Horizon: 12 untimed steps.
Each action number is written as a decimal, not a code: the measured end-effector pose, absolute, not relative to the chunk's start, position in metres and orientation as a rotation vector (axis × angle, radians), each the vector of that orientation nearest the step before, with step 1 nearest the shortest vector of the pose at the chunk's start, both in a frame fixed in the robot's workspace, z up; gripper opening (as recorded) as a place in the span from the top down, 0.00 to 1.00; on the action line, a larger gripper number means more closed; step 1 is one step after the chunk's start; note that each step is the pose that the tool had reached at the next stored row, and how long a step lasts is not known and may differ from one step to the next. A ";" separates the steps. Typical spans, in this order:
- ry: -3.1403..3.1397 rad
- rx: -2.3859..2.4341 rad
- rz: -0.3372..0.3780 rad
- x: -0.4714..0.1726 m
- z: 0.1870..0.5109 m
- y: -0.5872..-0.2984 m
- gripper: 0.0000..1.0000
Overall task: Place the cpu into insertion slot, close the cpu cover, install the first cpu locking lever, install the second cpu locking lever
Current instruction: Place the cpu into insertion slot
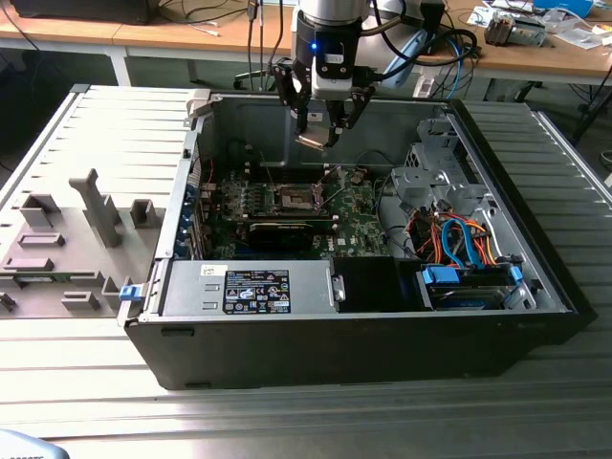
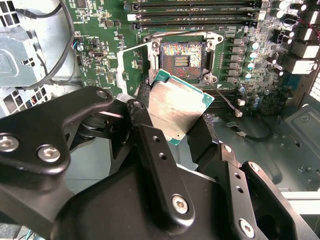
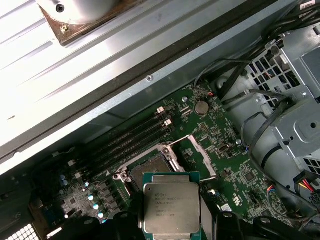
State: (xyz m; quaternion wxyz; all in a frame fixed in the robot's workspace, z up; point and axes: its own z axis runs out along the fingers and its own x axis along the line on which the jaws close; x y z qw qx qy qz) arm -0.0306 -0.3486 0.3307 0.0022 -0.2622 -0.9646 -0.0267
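Note:
My gripper (image 1: 320,132) hangs inside the open computer case, above the green motherboard (image 1: 359,222), shut on the cpu (image 1: 310,141). In the second wrist view the cpu (image 2: 175,111), a silvery square on a green edge, sits tilted between the black fingers (image 2: 146,137). Beyond it lies the insertion slot (image 2: 181,59), its dark centre bare. The cpu cover (image 2: 123,70) stands flipped open beside the slot. A thin wire lever (image 2: 223,98) sticks out past the slot's corner. The first wrist view shows the cpu (image 3: 171,207) just short of the slot (image 3: 150,169).
The black case walls (image 1: 535,258) ring the board. A metal drive cage (image 1: 426,177) and blue and orange cables (image 1: 459,244) fill the exterior view's right. A power supply (image 1: 253,287) lies in front. A grey fixture plate (image 1: 67,239) with upright holders stands at the exterior view's left.

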 end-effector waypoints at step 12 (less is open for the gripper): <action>-3.023 -0.835 -0.084 -0.031 0.331 -0.349 0.45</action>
